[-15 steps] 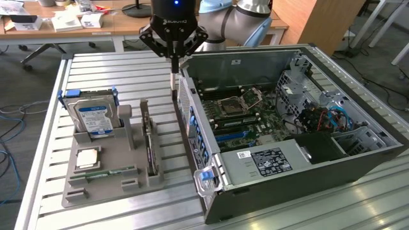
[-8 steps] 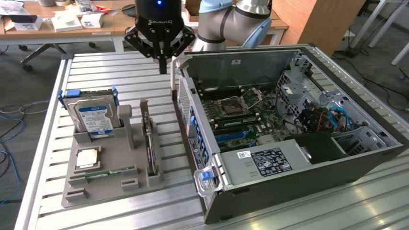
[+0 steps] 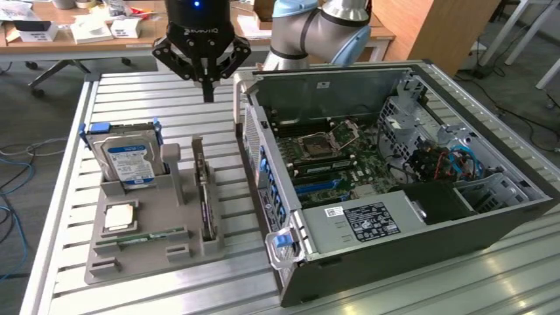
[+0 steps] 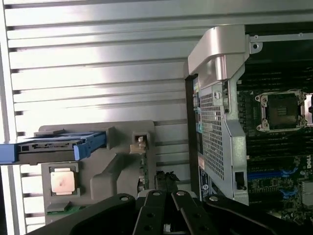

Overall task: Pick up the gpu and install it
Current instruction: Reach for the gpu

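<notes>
Our black gripper (image 3: 208, 92) hovered shut, empty. The thin dark gpu card (image 3: 204, 203) stood upright in a grey holder (image 3: 140, 254), we think for easy grasping.

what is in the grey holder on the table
The grey holder carries a hard drive standing upright, a processor chip lying flat, a green memory stick and the graphics card on edge. Its slots beneath them are covered.
</notes>
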You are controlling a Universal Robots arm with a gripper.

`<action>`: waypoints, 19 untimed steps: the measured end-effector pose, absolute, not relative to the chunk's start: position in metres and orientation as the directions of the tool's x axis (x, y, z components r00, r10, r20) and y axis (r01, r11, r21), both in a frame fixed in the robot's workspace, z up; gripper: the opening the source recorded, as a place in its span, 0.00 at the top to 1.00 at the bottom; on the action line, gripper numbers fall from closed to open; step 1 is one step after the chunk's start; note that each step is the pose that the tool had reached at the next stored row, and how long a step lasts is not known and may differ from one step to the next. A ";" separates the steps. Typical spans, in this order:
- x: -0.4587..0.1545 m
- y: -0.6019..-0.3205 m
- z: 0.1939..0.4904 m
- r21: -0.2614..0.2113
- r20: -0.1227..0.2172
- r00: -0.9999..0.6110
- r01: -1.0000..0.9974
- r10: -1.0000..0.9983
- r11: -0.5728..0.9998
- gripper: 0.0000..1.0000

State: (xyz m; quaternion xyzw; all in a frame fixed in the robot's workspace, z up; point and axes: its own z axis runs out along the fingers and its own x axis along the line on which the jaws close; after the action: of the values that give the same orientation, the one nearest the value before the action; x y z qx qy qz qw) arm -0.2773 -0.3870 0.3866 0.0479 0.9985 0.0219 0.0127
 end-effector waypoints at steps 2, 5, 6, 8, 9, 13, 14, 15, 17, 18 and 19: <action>-0.281 -0.387 0.386 0.045 -0.023 -0.995 0.096 0.097 0.994 0.89; -0.284 -0.387 0.386 0.045 -0.023 -0.995 0.097 0.098 0.994 0.89; -0.285 -0.387 0.386 0.045 -0.023 -0.995 0.097 0.098 0.994 0.89; -0.288 -0.387 0.386 0.045 -0.023 -0.995 0.097 0.098 0.994 0.89; -0.290 -0.387 0.386 0.045 -0.023 -0.995 0.097 0.099 0.994 0.89; -0.292 -0.387 0.386 0.045 -0.023 -0.995 0.098 0.099 0.994 0.89; -0.292 -0.387 0.386 0.045 -0.023 -0.995 0.097 0.099 0.994 0.89; -0.292 -0.387 0.386 0.045 -0.023 -0.995 0.098 0.099 0.994 0.89; -0.292 -0.387 0.386 0.045 -0.023 -0.995 0.098 0.099 0.994 0.89; -0.292 -0.387 0.386 0.045 -0.023 -0.995 0.098 0.099 0.994 0.89; -0.293 -0.387 0.386 0.045 -0.023 -0.995 0.098 0.099 0.994 0.89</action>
State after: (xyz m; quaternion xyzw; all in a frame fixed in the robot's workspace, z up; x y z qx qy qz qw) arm -0.2925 -0.3868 0.3857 0.0492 0.9985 0.0219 0.0127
